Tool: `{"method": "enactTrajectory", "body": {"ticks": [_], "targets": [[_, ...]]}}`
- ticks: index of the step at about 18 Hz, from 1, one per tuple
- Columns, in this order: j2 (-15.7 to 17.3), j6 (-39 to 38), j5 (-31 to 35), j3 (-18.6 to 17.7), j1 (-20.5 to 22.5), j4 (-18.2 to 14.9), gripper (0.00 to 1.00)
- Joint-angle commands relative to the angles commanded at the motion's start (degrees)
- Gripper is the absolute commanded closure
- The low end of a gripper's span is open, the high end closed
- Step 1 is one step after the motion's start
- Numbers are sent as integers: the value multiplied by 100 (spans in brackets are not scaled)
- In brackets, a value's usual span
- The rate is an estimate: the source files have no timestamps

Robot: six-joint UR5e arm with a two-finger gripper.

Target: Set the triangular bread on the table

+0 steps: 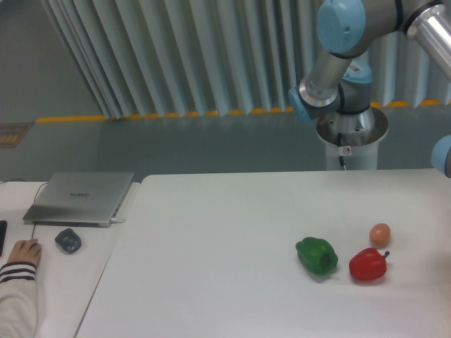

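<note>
The triangular bread is out of view. The large white table [211, 246] fills the lower right of the camera view. Only the arm's base and blue-capped joints [338, 42] show at the upper right, with another joint cut off at the right edge. The gripper itself lies outside the frame, so its fingers and anything held in them are hidden.
On the table lie a green pepper [316, 255], a red pepper [368, 264] and a small orange-tan egg-like ball [380, 234]. At the left, a narrower desk carries a grey laptop [79, 197] and a mouse [68, 241]; a person's hand [24, 251] rests there.
</note>
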Motion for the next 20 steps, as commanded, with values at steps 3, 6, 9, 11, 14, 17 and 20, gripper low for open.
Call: {"method": "enactTrajectory", "body": {"ticks": [3,6,9,11,14,17,20], "targets": [[-9,0,9,-9,-9,0,10],[-17,-17,9,-9,-18,0,16],[-9,-26,9,-44,-26,0,25],[-18,-79,9,-53,-35,0,28],[-18,-114,9,-53,-44,-9,55],[26,-211,0,-53,-35,-18,75],[79,-211,18,-44,-26,-44,82]]}}
